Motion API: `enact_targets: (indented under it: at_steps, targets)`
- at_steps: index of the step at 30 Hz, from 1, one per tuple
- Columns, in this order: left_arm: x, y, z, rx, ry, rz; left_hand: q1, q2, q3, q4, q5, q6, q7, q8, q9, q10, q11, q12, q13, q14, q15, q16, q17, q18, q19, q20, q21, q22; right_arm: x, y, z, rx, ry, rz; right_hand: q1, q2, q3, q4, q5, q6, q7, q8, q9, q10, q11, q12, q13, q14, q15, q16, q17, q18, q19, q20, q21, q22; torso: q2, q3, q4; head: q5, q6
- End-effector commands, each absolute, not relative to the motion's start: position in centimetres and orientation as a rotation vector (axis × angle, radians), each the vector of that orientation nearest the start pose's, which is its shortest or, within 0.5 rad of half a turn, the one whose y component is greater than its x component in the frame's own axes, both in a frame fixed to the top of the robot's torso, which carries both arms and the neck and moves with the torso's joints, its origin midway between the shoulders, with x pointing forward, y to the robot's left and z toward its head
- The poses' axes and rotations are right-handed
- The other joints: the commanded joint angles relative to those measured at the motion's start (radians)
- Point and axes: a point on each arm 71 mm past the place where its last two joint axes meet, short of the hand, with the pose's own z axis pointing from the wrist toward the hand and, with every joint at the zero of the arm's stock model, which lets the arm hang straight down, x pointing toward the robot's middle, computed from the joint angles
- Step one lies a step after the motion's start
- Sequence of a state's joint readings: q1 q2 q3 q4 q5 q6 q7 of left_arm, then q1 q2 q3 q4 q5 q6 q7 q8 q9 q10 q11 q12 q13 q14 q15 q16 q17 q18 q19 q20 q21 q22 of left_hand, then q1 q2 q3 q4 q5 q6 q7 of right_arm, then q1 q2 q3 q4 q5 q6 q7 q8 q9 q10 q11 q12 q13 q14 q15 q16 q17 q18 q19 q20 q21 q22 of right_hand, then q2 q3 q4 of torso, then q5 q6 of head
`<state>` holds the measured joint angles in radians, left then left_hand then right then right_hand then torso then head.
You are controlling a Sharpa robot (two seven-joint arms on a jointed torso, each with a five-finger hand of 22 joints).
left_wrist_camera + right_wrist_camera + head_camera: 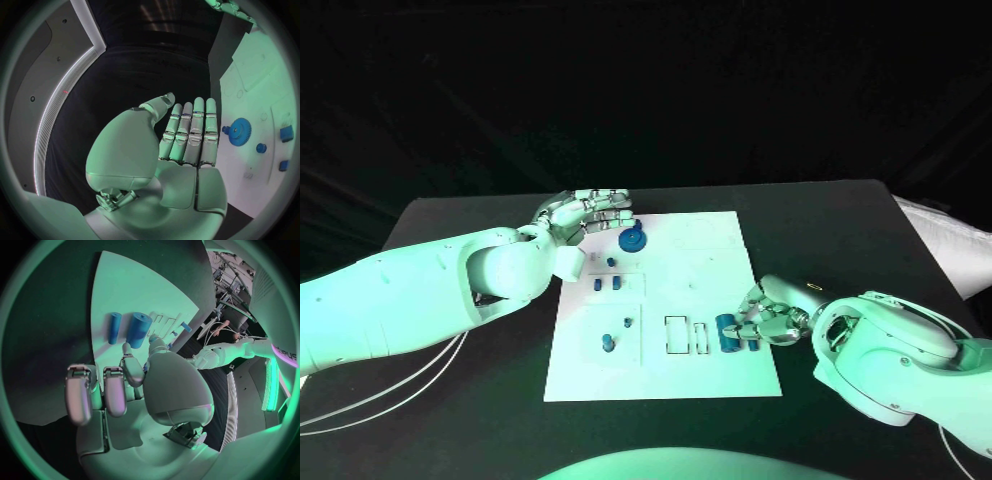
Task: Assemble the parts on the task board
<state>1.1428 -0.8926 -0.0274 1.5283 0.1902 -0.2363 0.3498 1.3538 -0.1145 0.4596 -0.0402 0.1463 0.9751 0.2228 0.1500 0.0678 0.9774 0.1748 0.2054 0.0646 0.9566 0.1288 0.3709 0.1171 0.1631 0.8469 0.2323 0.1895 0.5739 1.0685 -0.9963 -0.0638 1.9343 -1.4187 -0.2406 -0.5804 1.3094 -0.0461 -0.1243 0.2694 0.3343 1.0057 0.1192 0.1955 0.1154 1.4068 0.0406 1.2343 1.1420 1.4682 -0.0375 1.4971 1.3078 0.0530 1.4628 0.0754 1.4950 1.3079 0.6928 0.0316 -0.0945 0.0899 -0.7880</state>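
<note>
Right hand [769, 318] sits at the task board's [697, 232] right edge, fingers loosely apart and holding nothing, right beside two blue cylinders [736, 333]. One nudge could roll them off. Left hand [589, 213] hangs flat and empty at the far-left corner by the blue gear [633, 240]; small pegs [606, 284] clutter the middle.

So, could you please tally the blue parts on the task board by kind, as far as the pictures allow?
Gear: 1
Cylinders beside the right hand: 2
Small pieces: 6 clearly seen; any others are too small to tell
Total: 9
</note>
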Motion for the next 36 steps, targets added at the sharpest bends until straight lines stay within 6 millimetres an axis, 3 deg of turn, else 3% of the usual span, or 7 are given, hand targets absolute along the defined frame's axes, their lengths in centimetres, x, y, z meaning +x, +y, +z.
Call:
enact_targets:
  at_steps: [1, 17, 36]
  targets:
    - [47.8, 23.0, -20.6, -1.394, 1.425, -1.607, 0.0, 0.006, -0.002, 0.002, -0.001, 0.005, 0.001, 0.005, -0.001, 0.006, -0.003, 0.007, -0.002, 0.005, -0.001, -0.005, -0.001, 0.018, 0.007, 0.002, -0.001, -0.001, 37.6, -17.9, -22.8, 0.019, 2.038, 0.465, 0.0, 0.007, -0.008, 0.003, 0.011, -0.001, -0.001, 0.009, 0.002, 0.002, -0.004, 0.057, 0.127, 0.075, 0.005, 0.004, 0.121, -0.018, 0.009, 0.004, 0.005, 0.125, 0.001, -0.0013, 0.0026, 0.0, 0.0]
    - [47.8, 23.0, -20.5, -1.394, 1.427, -1.609, 0.0, 0.006, -0.002, 0.002, -0.001, 0.005, 0.001, 0.005, -0.001, 0.006, -0.003, 0.007, -0.002, 0.005, -0.001, -0.005, -0.001, 0.018, 0.007, 0.002, -0.001, -0.001, 38.0, -17.1, -24.2, -0.037, 2.066, 0.438, 0.024, 0.024, -0.011, 0.0, 0.03, 0.008, -0.006, 0.028, 0.013, 0.007, -0.009, 0.062, 0.142, 0.075, 0.001, 0.005, 0.124, -0.018, 0.01, 0.001, 0.006, 0.128, 0.002, -0.0033, 0.0099, 0.001, -0.005]
    - [47.7, 23.1, -20.5, -1.395, 1.43, -1.609, 0.0, 0.006, -0.002, 0.002, -0.001, 0.005, 0.001, 0.005, -0.001, 0.006, -0.003, 0.007, -0.002, 0.005, -0.001, -0.005, -0.001, 0.018, 0.007, 0.002, -0.001, -0.001, 38.2, -17.0, -25.2, -0.037, 2.087, 0.421, 0.054, 0.052, -0.007, -0.008, 0.057, 0.029, -0.015, 0.054, 0.028, 0.011, -0.018, 0.062, 0.153, 0.075, -0.006, 0.003, 0.121, -0.018, 0.009, -0.005, 0.006, 0.128, 0.002, -0.0037, 0.0125, -0.009, -0.003]
